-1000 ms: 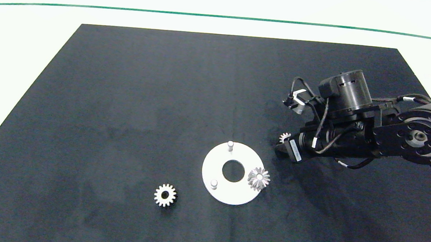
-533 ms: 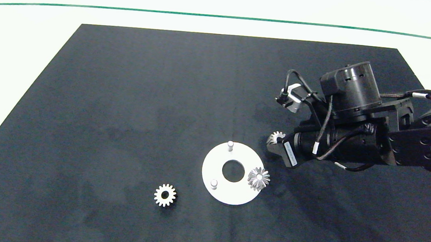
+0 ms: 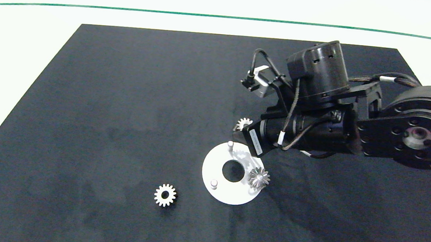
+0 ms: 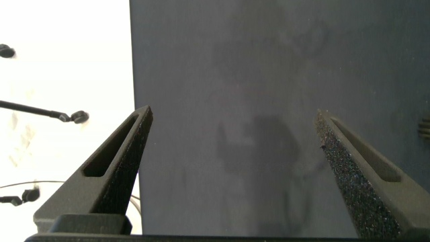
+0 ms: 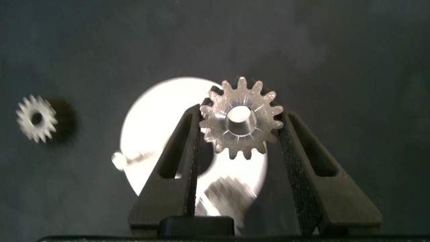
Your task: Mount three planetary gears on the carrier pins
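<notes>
My right gripper [image 3: 241,126] is shut on one silvery planetary gear [image 3: 244,123], held above the mat just beyond the white carrier disc [image 3: 211,163]. The right wrist view shows that gear [image 5: 240,124] clamped between the two fingers [image 5: 185,151], with the disc [image 5: 158,117] below. A second gear [image 3: 259,178] sits on the disc's right-hand pin. Two carrier pins stand bare: the far pin [image 3: 230,144] and the near-left pin [image 3: 214,183]. A third gear [image 3: 165,195] lies flat on the mat, left of the disc. My left gripper [image 4: 232,144] is open at the mat's left edge.
Everything rests on a black mat [image 3: 124,89] laid over a white table [image 3: 19,41]. A thin green line [image 3: 131,10] crosses the table beyond the mat. The right arm's dark bulk [image 3: 356,121] covers the mat's right side.
The right arm has swung left with its gear, from right of the disc to just beyond the disc's far pin. The disc, the seated gear and the loose gear have not moved.
</notes>
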`<control>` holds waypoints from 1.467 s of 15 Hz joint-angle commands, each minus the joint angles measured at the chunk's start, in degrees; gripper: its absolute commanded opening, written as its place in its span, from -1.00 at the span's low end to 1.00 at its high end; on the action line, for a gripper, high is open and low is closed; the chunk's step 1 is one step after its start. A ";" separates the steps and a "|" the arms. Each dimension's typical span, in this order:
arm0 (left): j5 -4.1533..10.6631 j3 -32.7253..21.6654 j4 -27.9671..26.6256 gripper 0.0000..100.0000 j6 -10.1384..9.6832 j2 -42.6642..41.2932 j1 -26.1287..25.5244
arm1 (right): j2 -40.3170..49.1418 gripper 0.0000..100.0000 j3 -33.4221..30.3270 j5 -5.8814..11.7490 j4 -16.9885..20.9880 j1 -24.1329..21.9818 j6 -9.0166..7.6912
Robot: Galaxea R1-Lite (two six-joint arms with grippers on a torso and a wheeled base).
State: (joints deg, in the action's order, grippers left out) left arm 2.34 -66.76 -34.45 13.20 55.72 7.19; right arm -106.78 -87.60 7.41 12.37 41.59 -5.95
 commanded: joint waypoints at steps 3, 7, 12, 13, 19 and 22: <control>0.03 -0.04 -0.18 1.00 0.07 0.09 0.01 | -5.11 -0.50 -2.93 0.50 0.28 2.35 0.24; -0.06 -0.04 -0.18 1.00 0.07 0.00 0.01 | -5.11 -0.50 -2.05 1.82 0.72 2.26 0.24; -0.14 -0.04 -0.18 1.00 0.07 -0.18 0.01 | -5.20 -0.50 -1.87 3.05 0.81 2.18 0.06; -0.23 -0.04 -0.27 1.00 0.16 -0.18 0.01 | -5.20 -0.50 -1.87 3.13 0.81 2.18 0.15; -0.23 -0.13 -0.18 1.00 0.07 -0.18 0.01 | -5.37 -0.50 -1.43 3.13 0.81 2.09 0.15; -0.23 -0.13 -0.18 1.00 0.07 -0.18 0.01 | -5.55 -0.50 -1.17 3.13 0.81 2.09 0.15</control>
State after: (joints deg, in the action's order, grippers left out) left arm 2.12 -66.89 -34.43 13.19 55.56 7.17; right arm -112.20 -88.87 10.50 13.06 43.65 -5.75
